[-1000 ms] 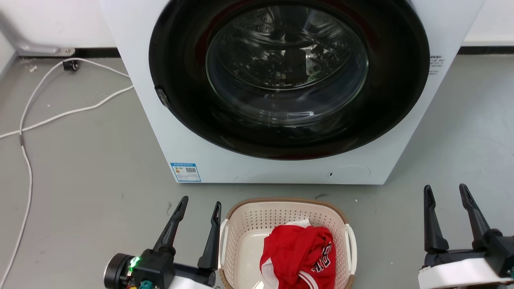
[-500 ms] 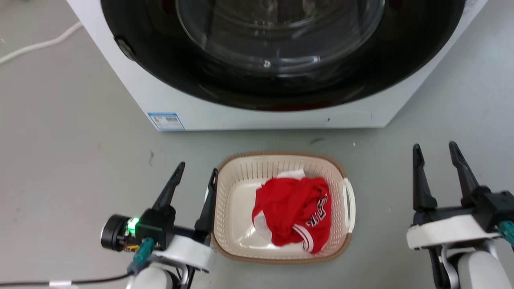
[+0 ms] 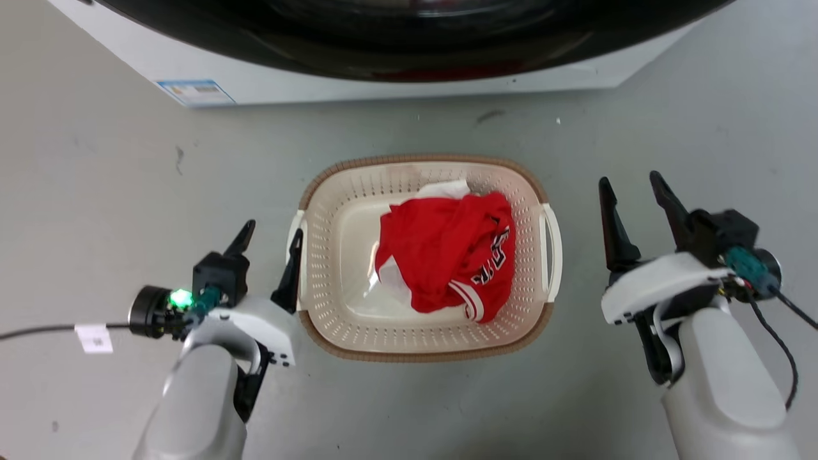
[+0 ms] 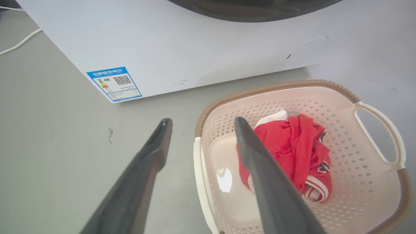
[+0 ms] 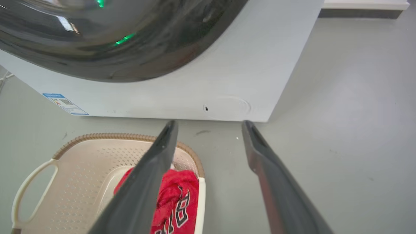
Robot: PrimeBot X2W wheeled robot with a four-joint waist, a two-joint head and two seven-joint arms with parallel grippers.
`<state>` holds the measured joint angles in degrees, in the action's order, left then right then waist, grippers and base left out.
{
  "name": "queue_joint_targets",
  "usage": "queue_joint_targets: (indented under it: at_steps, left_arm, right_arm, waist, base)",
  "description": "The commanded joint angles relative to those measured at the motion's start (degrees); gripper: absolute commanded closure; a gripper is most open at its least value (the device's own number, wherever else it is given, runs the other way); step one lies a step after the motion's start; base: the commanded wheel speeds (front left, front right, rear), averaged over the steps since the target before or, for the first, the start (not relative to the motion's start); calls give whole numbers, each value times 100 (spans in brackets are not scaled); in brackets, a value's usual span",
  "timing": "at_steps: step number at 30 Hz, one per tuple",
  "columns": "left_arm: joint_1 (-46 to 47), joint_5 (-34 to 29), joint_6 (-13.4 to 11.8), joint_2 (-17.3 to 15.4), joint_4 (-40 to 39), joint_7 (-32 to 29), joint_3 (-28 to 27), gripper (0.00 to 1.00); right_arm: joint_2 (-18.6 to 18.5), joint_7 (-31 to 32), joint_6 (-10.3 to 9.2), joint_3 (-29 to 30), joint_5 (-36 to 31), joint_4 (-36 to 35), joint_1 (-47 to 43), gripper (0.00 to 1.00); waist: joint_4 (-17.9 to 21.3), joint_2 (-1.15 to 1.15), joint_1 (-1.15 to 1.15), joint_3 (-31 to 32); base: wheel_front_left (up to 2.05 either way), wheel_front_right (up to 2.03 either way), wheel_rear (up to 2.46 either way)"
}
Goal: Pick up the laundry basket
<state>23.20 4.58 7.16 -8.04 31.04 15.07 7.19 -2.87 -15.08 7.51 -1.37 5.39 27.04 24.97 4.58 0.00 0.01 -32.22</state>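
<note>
Left claw (image 3: 273, 229): released and empty, with its two dark fingers spread. A green light (image 3: 181, 298) glows on the wrist behind it.
Right claw (image 3: 629, 179): released too, fingers parted with nothing between them.
Laundry basket (image 3: 332, 306): sits on the floor between the two claws. It is hard against the left claw's inner side and apart from the right claw.
Left handle (image 4: 199, 169): in the left wrist view this white bar lies in the gap between the left claw's fingers. I cannot tell whether either finger touches it.
Right handle (image 3: 553, 243): to the inside of the right claw, with bare floor between them.
Red jersey (image 3: 447, 249): bunched in the basket, nearer the right claw's side, with a white garment (image 3: 441, 190) peeking out at its far edge.
Grey floor (image 3: 96, 191): runs ahead of both sets of fingertips.
Washing machine (image 3: 307, 89): beyond the fingertips and past the basket's far rim, white with a dark round door.
Blue energy label (image 3: 195, 92): on the washer's front, ahead of the left claw.
</note>
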Motion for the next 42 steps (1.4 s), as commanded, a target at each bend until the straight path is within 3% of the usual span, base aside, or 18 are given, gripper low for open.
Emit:
queue_joint_targets:
  at_steps: [1,7,17,30,42]
  left_arm:
    - [295,16,13,-92,293,16,41,0]
    - [1028,171,29,-264,1413,16,381,0]
    - [2081,1020,33,-579,2543,-354,1680,0]
    - [2792,2486,34,-1052,2528,-1314,3442,0]
    - [3159,3471,26,-1434,2404,-1638,4399,0]
  right_arm:
    - [0,34,-4,-47,69,366,326,0]
    - [-1,299,-4,-257,116,1600,1079,0]
    - [-3,807,-4,-812,782,2971,1976,0]
    - [-2,1731,-4,-1582,1451,4014,2870,0]
    - [-2,2091,-4,-2037,1730,4357,3208,0]
  waist:
    - [108,0,-1,-360]
    - [124,0,-1,-731]
    - [89,0,-1,-1182]
    - [29,0,-1,-1553]
    - [54,0,-1,-1778]
  base:
    - [0,0,0]
    - [0,0,0]
    - [0,0,0]
    - [0,0,0]
    - [0,0,0]
